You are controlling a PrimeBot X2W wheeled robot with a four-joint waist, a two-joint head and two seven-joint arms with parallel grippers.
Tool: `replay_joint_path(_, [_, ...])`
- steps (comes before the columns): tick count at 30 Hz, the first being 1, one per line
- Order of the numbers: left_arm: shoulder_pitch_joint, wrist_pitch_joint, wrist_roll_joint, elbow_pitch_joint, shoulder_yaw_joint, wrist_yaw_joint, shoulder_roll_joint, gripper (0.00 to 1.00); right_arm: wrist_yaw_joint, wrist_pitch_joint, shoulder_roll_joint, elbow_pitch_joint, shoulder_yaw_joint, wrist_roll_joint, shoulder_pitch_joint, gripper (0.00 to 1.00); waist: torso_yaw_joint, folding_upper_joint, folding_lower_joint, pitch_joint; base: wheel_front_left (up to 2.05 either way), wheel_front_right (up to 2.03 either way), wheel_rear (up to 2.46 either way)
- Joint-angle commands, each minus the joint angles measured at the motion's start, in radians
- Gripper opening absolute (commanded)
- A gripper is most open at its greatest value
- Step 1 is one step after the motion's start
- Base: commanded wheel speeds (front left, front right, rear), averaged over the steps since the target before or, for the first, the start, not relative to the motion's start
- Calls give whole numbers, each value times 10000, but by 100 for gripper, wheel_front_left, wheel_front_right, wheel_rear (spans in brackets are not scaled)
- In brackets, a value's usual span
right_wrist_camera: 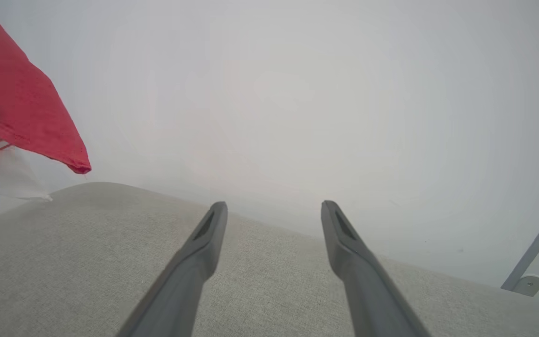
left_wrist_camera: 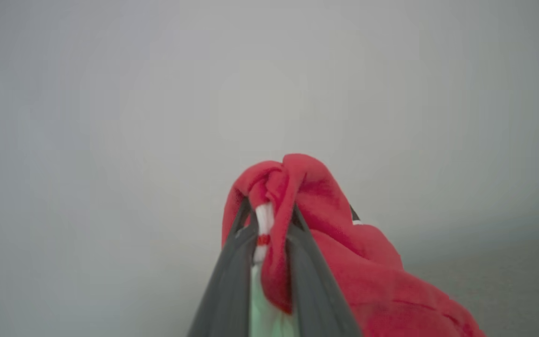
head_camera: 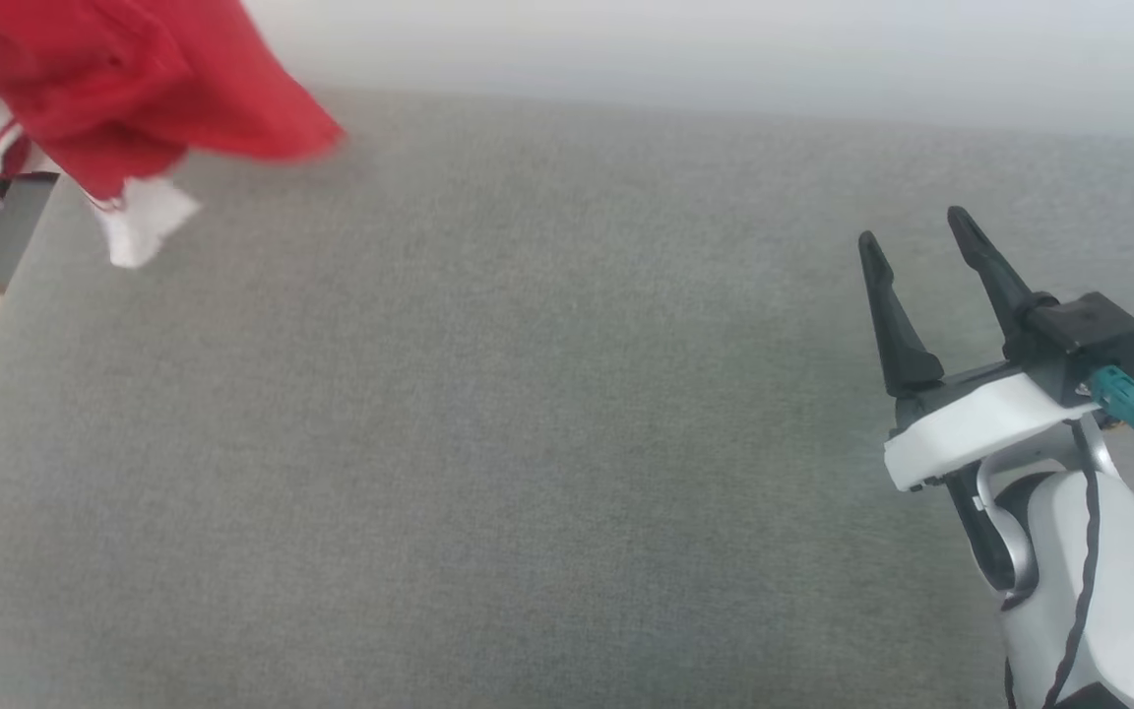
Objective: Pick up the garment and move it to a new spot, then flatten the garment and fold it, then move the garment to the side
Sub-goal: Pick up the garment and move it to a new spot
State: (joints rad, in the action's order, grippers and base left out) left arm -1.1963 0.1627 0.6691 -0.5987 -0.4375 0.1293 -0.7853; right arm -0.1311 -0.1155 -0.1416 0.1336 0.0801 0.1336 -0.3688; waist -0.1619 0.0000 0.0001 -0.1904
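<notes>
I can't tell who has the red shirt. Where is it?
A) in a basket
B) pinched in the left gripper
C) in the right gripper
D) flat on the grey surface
B: the left gripper is shut on a bunch of the shirt, which hangs above the surface, while the right gripper is open and empty.

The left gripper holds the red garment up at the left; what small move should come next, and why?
Probably swing the left gripper toward the middle of the grey surface and lower it. The garment hangs bunched in its closed grip over the surface's far-left corner, and the right gripper hovers open and empty at the right.
</notes>
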Motion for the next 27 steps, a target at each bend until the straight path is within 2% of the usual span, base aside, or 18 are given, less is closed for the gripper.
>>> replay_joint_path(1, [237,147,93,288,6,-40,-25,0,7,-103,44,7,-56,39,113,100,132,0,-1,212,0,0,0])
replay_joint_path(5, [747,871,434,2030,31,-243,-305,0,7,-196,97,16,-291,39,242,100,408,0,-1,463,0,0,0])
replay_joint_path(7, [1182,1425,553,3490,-3,-554,-509,0,7,-268,127,-25,-543,42,364,100,697,0,-1,555,0,0,0])
replay_joint_path(15, [1997,2721,576,6862,-255,-1601,-787,0,7,-393,193,-234,-1334,-93,565,100,1813,0,-1,476,0,0,0])
replay_joint_path(21, [2145,3288,596,8275,-582,-2021,-509,0,5,-512,342,-374,-1773,-166,688,100,2668,0,-1,161,0,0,0])
replay_joint_path(27, [2700,3665,706,8648,-1211,-2332,-12,0,5,-739,582,-265,-1943,-191,816,100,3284,0,-1,-159,0,0,0])
